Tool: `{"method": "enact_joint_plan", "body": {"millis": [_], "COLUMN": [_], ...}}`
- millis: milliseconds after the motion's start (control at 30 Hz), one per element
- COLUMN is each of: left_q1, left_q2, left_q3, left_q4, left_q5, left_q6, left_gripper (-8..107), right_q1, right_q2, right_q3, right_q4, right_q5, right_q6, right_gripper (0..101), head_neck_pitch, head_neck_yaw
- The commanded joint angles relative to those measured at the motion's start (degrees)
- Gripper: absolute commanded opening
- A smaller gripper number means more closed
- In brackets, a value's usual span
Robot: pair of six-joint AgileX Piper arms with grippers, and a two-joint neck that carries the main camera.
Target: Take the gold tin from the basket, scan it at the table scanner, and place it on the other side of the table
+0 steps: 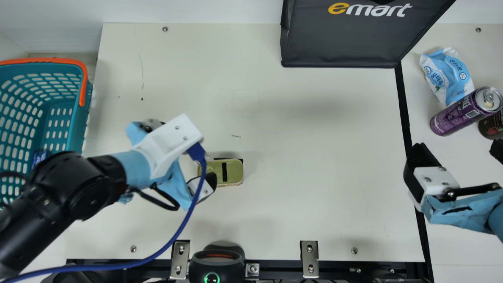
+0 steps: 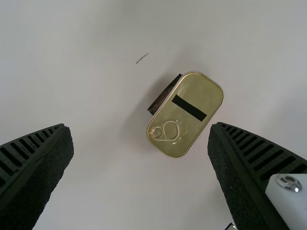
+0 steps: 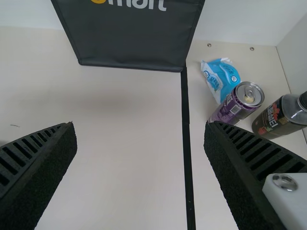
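Cream bench (image 1: 298,220) met white walls at its far edge, where a black bag (image 1: 342,35) stood right of centre; a teal basket (image 1: 87,118) with an orange handle sat beside the left edge, a blue packet (image 1: 39,158) inside it.

On the bench, left of centre and nearer the near edge, the gold tin (image 1: 234,173) lay flat, lid and pull ring up, a black band across the lid. My left gripper (image 1: 181,152) hung beside it, its 2 fingers wide apart with nothing held. In the left wrist view the tin lay ahead of the fingertips, across the gap and closer to 1 of them. A blue cable (image 1: 188,220) crossed over the tin's left end in the main view.

The scanner (image 1: 217,269), with a green ring lit, stood at the near edge, well apart from the tin.

My right gripper (image 1: 459,151) was near the right edge, its 2 fingers wide and empty. Right of the black strip (image 1: 402,98) were a blue-and-white pouch (image 1: 456,80), a purple can (image 1: 456,118) just beside it, and a dark bottle (image 3: 276,117), both drinks upright.
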Motion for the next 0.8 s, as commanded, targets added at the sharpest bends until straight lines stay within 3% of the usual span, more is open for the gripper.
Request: {"method": "enact_joint_plan", "body": {"millis": [0,400,767], "left_q1": [0.08,3.03,6.38], "left_q2": [-2.82,-14.93,-24.13], "left_q3": [0.26,1.12,-0.44], "left_q4": [1.60,9.70,16.43], "left_q5": [0.36,5.51,11.40], "left_q6": [-5.51,-19.47,-25.92], "left_gripper": [90,90,90], "right_q1": [0.00,0.00,0.00], "right_q2": [0.00,0.00,0.00], "right_q3": [0.00,0.00,0.00], "right_q4": [0.00,0.00,0.00], "right_q5": [0.00,-0.11,-0.11], "right_q6": [0.00,0.00,0.00], "right_gripper": [95,95,95], "head_neck_pitch": [-1.75,-1.75,-1.75], "head_neck_yaw": [0.00,0.00,0.00]}}
